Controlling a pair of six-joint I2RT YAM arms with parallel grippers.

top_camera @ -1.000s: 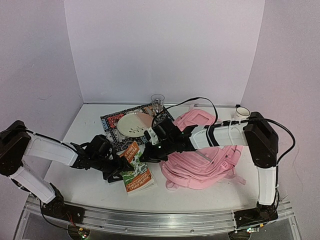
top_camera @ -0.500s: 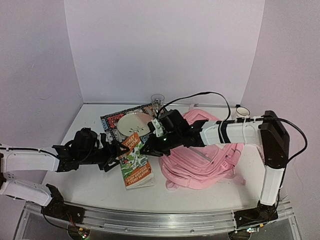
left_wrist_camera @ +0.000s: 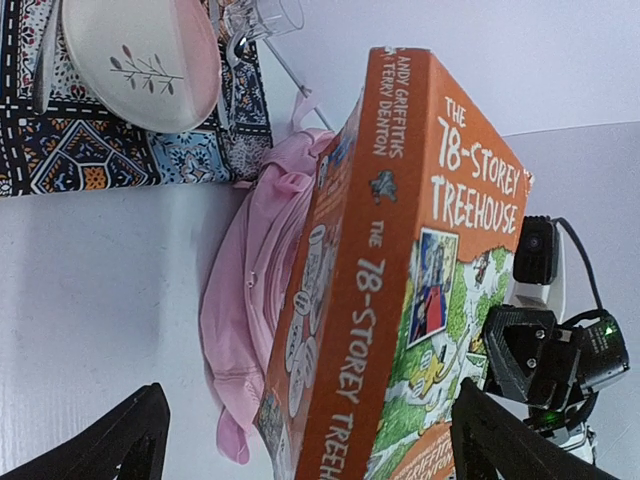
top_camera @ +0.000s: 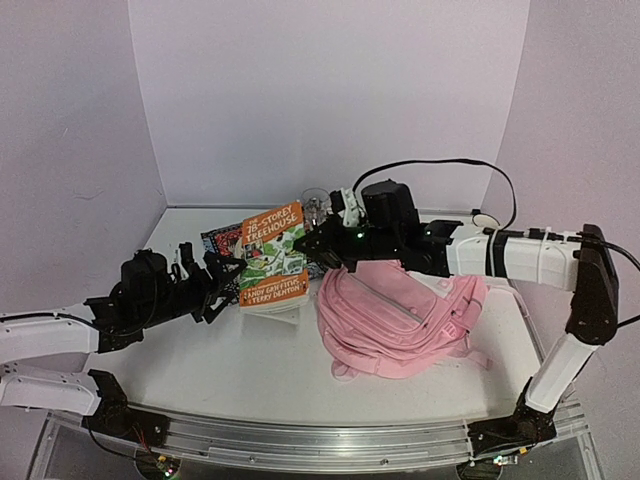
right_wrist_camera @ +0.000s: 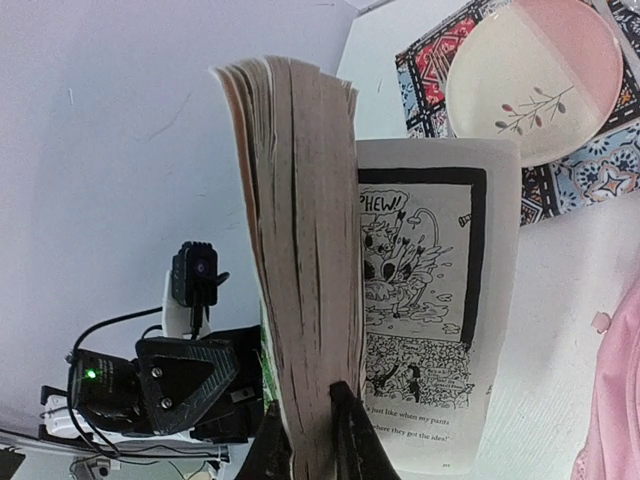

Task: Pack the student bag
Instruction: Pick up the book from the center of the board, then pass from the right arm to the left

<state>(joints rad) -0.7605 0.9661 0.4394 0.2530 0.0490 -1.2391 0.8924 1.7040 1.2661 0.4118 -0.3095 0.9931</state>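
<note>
The student bag (top_camera: 400, 320) is soft pink fabric, slumped and creased, with zipped pockets. It lies flat on the white table (top_camera: 180, 370), right of centre, with its long axis roughly front to back and its straps trailing toward the near right. Just left of it a thick orange paperback (top_camera: 272, 258) is held upright above the table, clamped at its page edge by the right fingers (top_camera: 318, 243) — that arm stretched out level over the bag. The left fingers (top_camera: 218, 285) are spread wide by the book's spine — the arm low, reaching in from the left.
</note>
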